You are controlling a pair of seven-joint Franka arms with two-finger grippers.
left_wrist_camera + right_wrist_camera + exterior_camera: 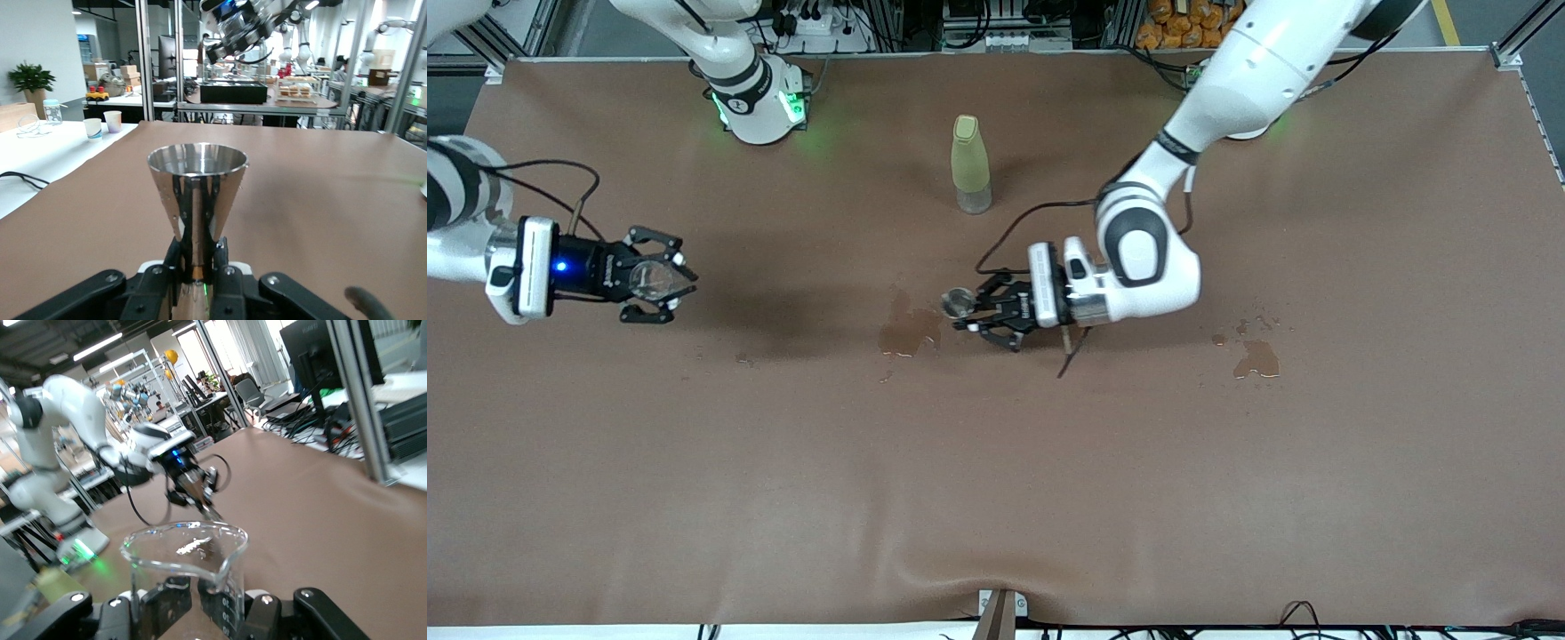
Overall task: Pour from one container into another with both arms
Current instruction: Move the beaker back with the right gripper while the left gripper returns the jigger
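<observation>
In the front view, 2 white arms reach over a brown table (pixel 1049 498). The left arm (pixel 1209 107) comes down from the upper right of the frame and bends toward the centre, where the left gripper (pixel 983 313) hangs well above the tabletop. Its black fingers are clamped on a metal jigger (pixel 959 303), whose round mouth faces the camera. The left wrist view shows the jigger (pixel 197 193) upright, pinched at its narrow waist, its polished cone flaring upward.

The right arm (pixel 463 231) enters at the middle left edge of the frame. The right gripper (pixel 660 277) is up over the right arm's end of the table, its fingers closed around a clear glass beaker (pixel 649 278). In the right wrist view the beaker (pixel 185 560) stands upright between the fingers, its spouted rim open (printed measure marks show low on its wall).

A yellow-green bottle (pixel 970 164) with a cap stands upright in the upper centre of the front view, near the bases. Just below it, beside the jigger, lies a wet spill (pixel 907 331); a second stain (pixel 1254 356) lies at the middle right.
</observation>
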